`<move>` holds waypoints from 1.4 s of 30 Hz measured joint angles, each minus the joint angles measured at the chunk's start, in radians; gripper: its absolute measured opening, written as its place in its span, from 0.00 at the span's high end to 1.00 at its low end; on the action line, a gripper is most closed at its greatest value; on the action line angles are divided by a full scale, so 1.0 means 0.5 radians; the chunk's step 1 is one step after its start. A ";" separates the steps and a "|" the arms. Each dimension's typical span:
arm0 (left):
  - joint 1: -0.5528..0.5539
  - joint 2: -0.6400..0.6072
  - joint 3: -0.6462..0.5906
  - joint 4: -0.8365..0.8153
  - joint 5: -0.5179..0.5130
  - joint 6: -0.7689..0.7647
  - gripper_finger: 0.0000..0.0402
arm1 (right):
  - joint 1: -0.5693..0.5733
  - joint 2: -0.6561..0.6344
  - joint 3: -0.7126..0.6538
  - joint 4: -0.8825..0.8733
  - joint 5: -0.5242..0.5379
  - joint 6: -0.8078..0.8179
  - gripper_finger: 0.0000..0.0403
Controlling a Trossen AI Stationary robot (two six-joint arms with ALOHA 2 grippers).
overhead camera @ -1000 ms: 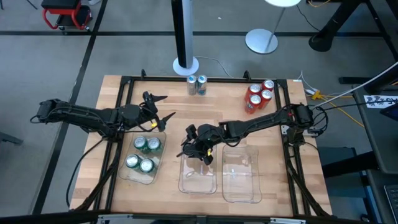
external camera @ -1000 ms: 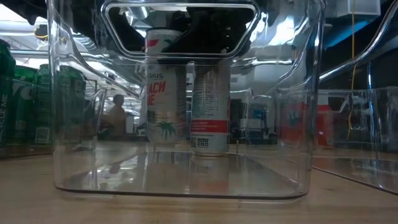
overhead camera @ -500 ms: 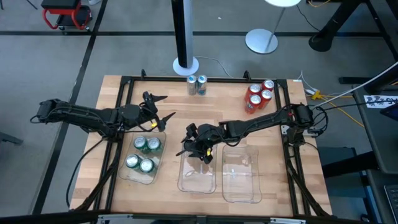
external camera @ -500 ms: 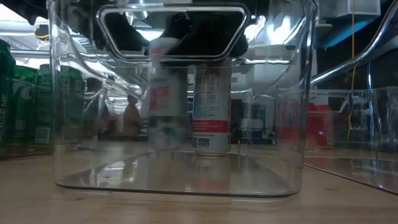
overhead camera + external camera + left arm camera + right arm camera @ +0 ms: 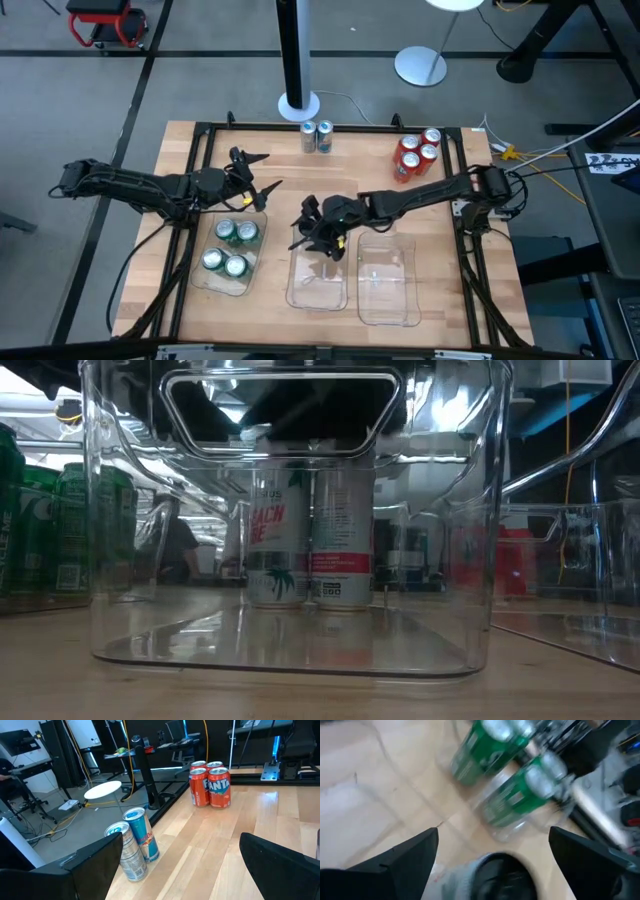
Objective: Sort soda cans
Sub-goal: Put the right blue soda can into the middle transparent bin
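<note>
Two silver-grey soda cans (image 5: 275, 545) (image 5: 342, 540) stand upright side by side on the floor of the clear middle tray (image 5: 318, 285), at its far end. My right gripper (image 5: 312, 232) hangs open just above them. In the right wrist view, one can's top (image 5: 495, 875) shows below and between the spread fingers, untouched. Several green cans (image 5: 229, 248) stand in the left tray. Two silver cans (image 5: 316, 135) and several red cans (image 5: 415, 152) stand on the table's far side. My left gripper (image 5: 268, 172) waits open beyond the left tray.
A second clear tray (image 5: 388, 282) lies right of the middle one, with nothing in it. A black frame (image 5: 200, 150) runs round the tabletop. Bare wood (image 5: 330, 185) lies between the trays and the cans at the far edge.
My right gripper has let go of a silver can and risen a little. The can hung just above the tray floor a second ago. It has dropped and now stands upright beside the other silver can.
</note>
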State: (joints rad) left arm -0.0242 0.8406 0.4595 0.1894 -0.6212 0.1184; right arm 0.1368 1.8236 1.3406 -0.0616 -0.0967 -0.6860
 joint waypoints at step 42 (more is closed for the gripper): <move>-0.001 0.000 0.000 0.004 0.001 -0.013 0.03 | -1.107 -0.492 0.005 -0.272 0.160 -1.251 0.06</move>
State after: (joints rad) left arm -0.0246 0.8406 0.4595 0.1917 -0.6209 0.1120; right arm -0.4169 1.5775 1.3430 -0.1975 -0.0169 -1.3116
